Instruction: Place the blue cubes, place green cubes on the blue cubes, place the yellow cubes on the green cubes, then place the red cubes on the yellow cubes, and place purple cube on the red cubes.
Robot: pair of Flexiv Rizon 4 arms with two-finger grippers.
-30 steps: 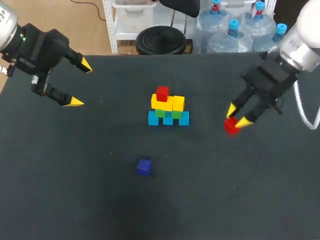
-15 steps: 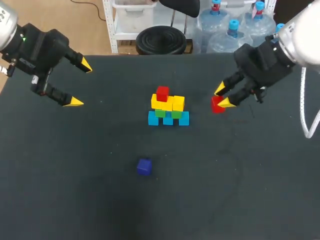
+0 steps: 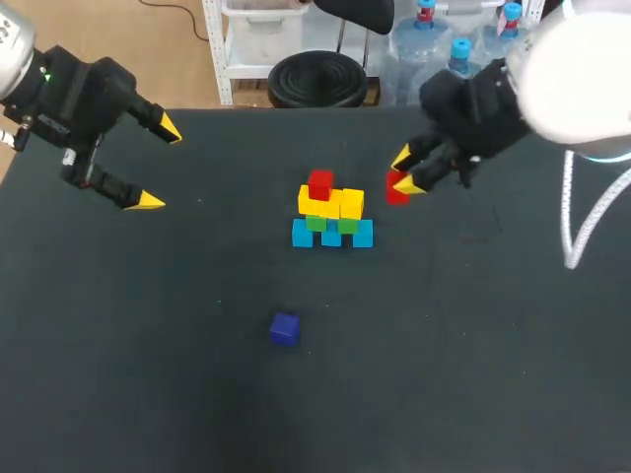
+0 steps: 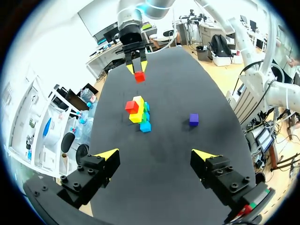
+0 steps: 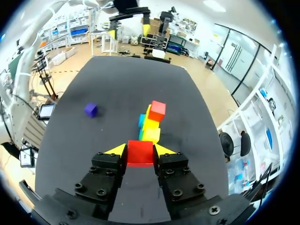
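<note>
Right gripper [image 3: 402, 169], clamped on the second red cube [image 3: 396, 188] at the stack's [image 3: 330, 212] two o'clock, next needs the bare yellow cube [image 3: 353, 204].

- Left arm in from the left side; left gripper [image 3: 160, 165] above the table's left part, fingers spread wide.
- Right arm in from the right corner; right gripper [image 3: 406, 171] clamped from both sides on red cube [image 5: 140, 153].
</note>
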